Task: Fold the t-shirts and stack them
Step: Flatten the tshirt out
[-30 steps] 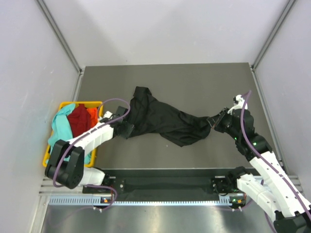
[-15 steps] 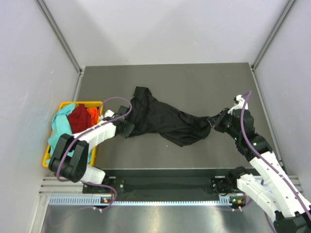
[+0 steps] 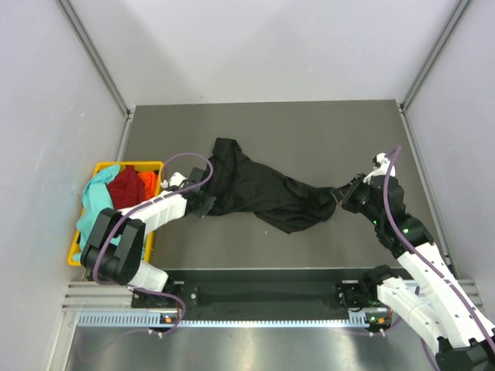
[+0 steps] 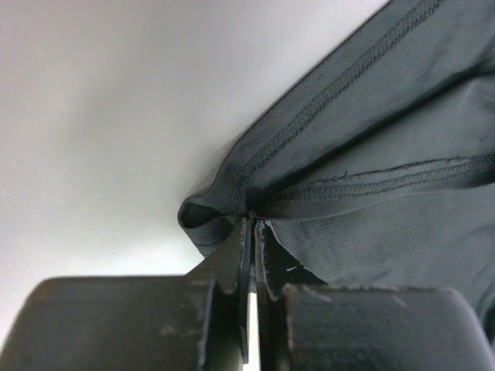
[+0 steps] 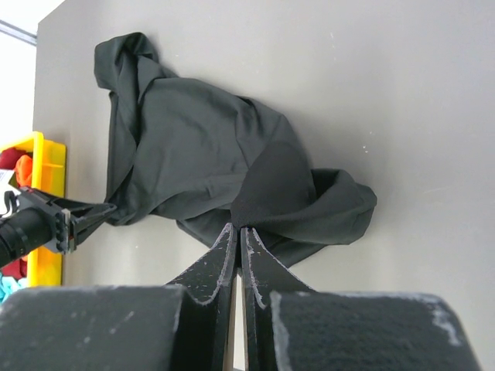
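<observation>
Left wrist view: the left gripper is clamped on the stitched hem of the black t-shirt. The right gripper is pinched shut on its opposite end. The shirt lies crumpled mid-table, stretched between both arms. The cloth looks light and limp and will likely sag, so grip at seams or corners. Teal, red and orange t-shirts fill the yellow basket.

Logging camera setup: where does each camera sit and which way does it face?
Top external: above, behind the bases, looking down at the table; both arms show.
Left wrist: looks along the shut left gripper at the black t-shirt hem.
Right wrist: looks over the shut right gripper across the table.
Shared: the shirt, in all three.
</observation>
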`<control>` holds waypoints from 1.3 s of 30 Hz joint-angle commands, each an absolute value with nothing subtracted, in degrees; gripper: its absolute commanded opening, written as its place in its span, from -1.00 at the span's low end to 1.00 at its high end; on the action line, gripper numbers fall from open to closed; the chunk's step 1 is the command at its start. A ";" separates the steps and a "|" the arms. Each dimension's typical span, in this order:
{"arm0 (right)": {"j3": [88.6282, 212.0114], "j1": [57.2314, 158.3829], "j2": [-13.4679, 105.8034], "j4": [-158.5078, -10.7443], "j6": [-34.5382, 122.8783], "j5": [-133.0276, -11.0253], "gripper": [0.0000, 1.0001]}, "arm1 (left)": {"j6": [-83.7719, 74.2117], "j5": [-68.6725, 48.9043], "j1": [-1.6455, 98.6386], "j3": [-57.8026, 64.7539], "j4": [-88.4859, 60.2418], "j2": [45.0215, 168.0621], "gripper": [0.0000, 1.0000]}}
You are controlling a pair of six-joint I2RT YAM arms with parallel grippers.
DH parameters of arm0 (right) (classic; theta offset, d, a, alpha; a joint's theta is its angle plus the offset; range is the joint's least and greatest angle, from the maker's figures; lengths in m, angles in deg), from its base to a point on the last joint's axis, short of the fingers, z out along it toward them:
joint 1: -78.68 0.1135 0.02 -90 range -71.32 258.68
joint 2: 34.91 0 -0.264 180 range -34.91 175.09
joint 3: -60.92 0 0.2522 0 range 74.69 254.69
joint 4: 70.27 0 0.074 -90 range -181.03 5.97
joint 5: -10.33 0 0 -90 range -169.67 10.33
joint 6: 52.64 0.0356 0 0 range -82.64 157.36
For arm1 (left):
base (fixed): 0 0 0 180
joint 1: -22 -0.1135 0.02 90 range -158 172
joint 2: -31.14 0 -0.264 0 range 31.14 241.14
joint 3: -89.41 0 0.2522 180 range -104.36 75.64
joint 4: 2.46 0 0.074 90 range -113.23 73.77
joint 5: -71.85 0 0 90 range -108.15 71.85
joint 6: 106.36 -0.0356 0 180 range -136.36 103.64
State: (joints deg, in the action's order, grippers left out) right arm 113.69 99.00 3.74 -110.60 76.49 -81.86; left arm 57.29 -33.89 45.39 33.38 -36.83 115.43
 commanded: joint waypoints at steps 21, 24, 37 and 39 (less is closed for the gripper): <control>141.37 98.46 9.64 -130.85 68.12 -98.30 -1.00 | 26.97 -45.48 45.73 1.66 -50.92 95.56 -1.00; 151.74 98.46 10.00 -135.52 68.38 -98.13 -1.00 | 26.35 -45.13 45.73 -7.13 -54.80 92.84 -1.00; 163.11 98.54 -2.48 -144.50 78.66 -79.94 -1.00 | 36.02 -22.20 45.73 -11.63 -61.05 78.60 -1.00; 161.00 98.54 -1.61 -142.57 77.88 -80.28 -1.00 | 35.41 -21.22 45.73 -11.11 -59.47 79.91 -1.00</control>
State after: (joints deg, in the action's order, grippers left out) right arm 162.23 98.76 -3.52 -142.44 76.67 -83.11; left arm 34.75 -26.07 45.72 -10.83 -59.19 77.57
